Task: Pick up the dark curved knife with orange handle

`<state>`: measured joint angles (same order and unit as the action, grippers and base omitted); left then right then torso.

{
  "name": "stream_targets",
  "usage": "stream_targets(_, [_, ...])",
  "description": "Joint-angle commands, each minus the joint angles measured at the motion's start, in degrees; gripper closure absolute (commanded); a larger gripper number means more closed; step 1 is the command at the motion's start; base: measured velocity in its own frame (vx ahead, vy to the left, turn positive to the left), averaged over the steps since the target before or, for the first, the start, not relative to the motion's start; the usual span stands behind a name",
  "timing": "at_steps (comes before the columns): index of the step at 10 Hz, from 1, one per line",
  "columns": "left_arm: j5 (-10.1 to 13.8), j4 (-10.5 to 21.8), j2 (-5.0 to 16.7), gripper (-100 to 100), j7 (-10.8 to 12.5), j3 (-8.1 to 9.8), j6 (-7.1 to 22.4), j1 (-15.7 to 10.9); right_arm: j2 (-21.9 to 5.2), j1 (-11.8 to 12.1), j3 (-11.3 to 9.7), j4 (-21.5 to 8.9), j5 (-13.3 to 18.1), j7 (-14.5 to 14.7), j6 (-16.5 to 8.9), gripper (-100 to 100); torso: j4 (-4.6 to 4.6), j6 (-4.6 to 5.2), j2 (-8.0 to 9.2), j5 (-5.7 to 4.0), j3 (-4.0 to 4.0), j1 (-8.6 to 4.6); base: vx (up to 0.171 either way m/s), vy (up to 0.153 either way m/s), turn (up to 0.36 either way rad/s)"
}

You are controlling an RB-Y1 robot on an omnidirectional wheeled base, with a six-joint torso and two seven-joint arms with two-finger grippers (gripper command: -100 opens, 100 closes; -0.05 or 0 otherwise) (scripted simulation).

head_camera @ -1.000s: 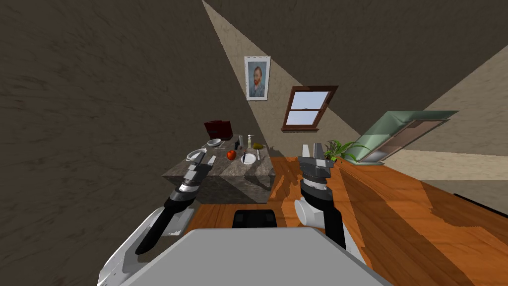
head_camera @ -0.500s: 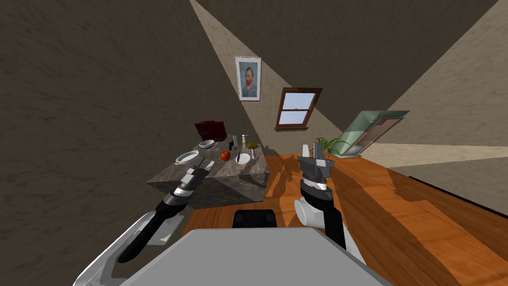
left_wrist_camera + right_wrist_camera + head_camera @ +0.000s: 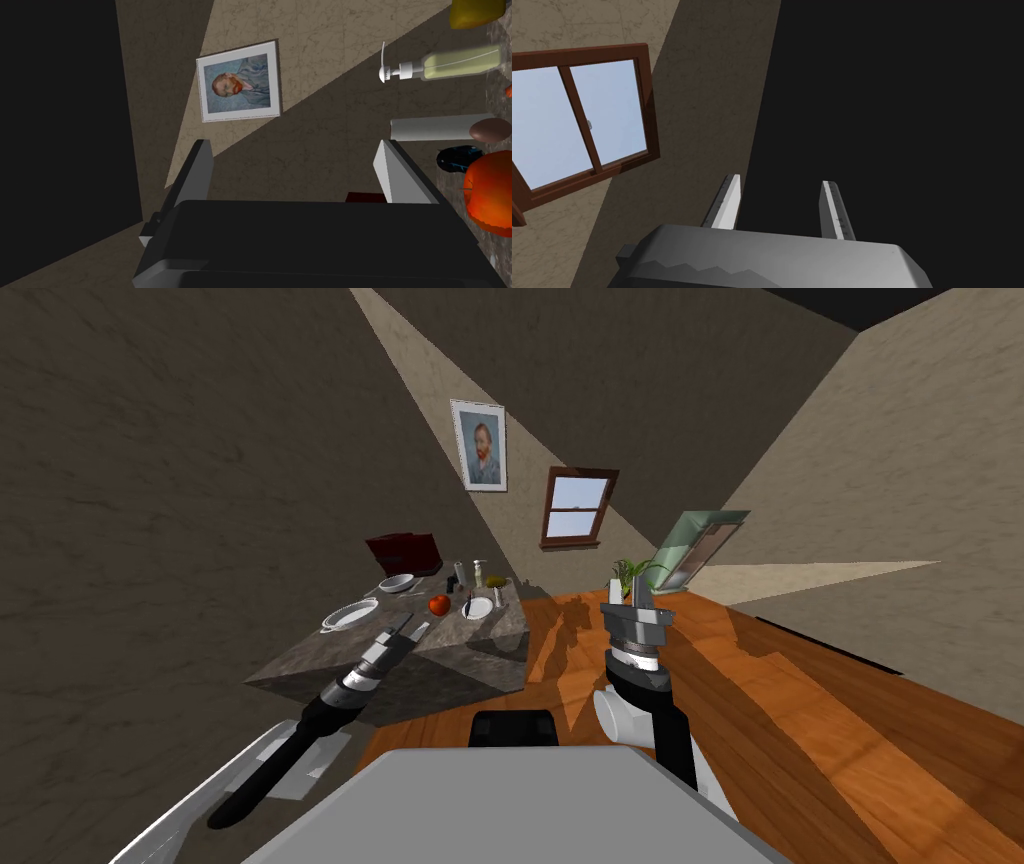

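Turning rightward, I had kept the left gripper (image 3: 413, 629) spread wide beside a round red apple (image 3: 490, 192) over the grey marbled stone table (image 3: 300, 673); the right gripper (image 3: 628, 591) stood parted, empty.

Grey marbled stone table (image 3: 468, 635), left of centre in the frame.
On top, left to right: a wide white dish (image 3: 350, 614), a white bowl (image 3: 396, 583), a red apple (image 3: 438, 605), a small white plate (image 3: 481, 609). Behind them, toward the upper edge: a dark red box (image 3: 403, 553), a white cylinder (image 3: 460, 571), a pump bottle (image 3: 478, 572), a yellow fruit (image 3: 497, 581).
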<state>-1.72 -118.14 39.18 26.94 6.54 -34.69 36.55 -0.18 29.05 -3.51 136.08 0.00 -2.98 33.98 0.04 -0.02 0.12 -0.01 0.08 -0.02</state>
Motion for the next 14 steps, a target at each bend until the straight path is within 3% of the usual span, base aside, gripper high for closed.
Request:
stream_targets(1, [0.8, 2.7, 2.9, -100, 2.4, 0.74, -0.9, 2.0, 0.0, 0.0, 0.0, 0.0, 0.0, 0.0, 0.0, 0, 0.00, 0.00, 0.00, 0.00, 0.00, 0.00, -0.024, -0.033, -0.255])
stream_targets(2, [0.8, 2.7, 4.1, -100, 2.4, 0.74, -0.9, 2.0, 0.0, 0.0, 0.0, 0.0, 0.0, 0.0, 0.0, 0, 0.00, 0.04, 0.01, 0.00, 0.00, -0.02, -0.019, -0.026, -0.136])
stream_targets(3, [1.4, 5.1, 6.1, -100, 4.1, 0.93, -1.6, 3.6, 0.0, 0.0, 0.0, 0.0, 0.0, 0.0, 0.0, 0, 0.00, 0.00, -0.01, 0.00, -0.01, 0.00, -0.017, -0.033, -0.316])
stream_targets(6, [1.9, 7.7, 10.3, -100, 5.9, 0.99, -2.2, 5.4, 0.0, 0.0, 0.0, 0.0, 0.0, 0.0, 0.0, 0, -0.01, 0.05, -0.03, 0.01, -0.02, 0.05, -0.014, -0.012, -0.233])
stream_targets(7, [2.5, 10.3, 12.5, -100, 7.6, 0.90, -2.9, 7.1, 0.0, 0.0, 0.0, 0.0, 0.0, 0.0, 0.0, 0, -0.01, -0.01, -0.05, 0.03, -0.03, 0.08, -0.007, -0.009, -0.325])
stream_targets(8, [2.5, 10.3, 13.3, -100, 7.6, 0.90, -2.9, 7.1, 0.0, 0.0, 0.0, 0.0, 0.0, 0.0, 0.0, 0, -0.02, 0.05, -0.07, 0.02, -0.04, 0.09, -0.006, 0.001, -0.190])
stream_targets(10, [3.6, 14.3, 17.6, -100, 10.7, 0.35, -4.2, 10.7, 0.0, 0.0, 0.0, 0.0, 0.0, 0.0, 0.0, 0, -0.02, 0.04, -0.09, 0.02, -0.05, 0.11, -0.001, 0.001, -0.375])
stream_targets(11, [3.6, 15.5, 19.0, -100, 10.7, 0.35, -4.2, 10.8, 0.0, 0.0, 0.0, 0.0, 0.0, 0.0, 0.0, 0, -0.02, 0.03, -0.10, 0.03, -0.06, 0.13, 0.001, 0.010, -0.302])
stream_targets(12, [3.6, 15.6, 19.1, -100, 10.7, 0.35, -4.2, 10.8, 0.0, 0.0, 0.0, 0.0, 0.0, 0.0, 0.0, 0, -0.02, 0.01, -0.11, 0.03, -0.06, 0.15, 0.000, 0.010, -0.023])
stream_targets(13, [4.2, 17.9, 21.4, -100, 12.2, -0.06, -4.9, 12.7, 0.0, 0.0, 0.0, 0.0, 0.0, 0.0, 0.0, 0, -0.02, -0.05, -0.10, 0.04, -0.06, 0.15, 0.004, 0.000, -0.375])
stream_targets(14, [4.2, 18.4, 21.8, -100, 12.2, -0.06, -4.9, 12.7, 0.0, 0.0, 0.0, 0.0, 0.0, 0.0, 0.0, 0, -0.03, 0.06, -0.12, 0.03, -0.07, 0.13, 0.004, 0.015, -0.202])
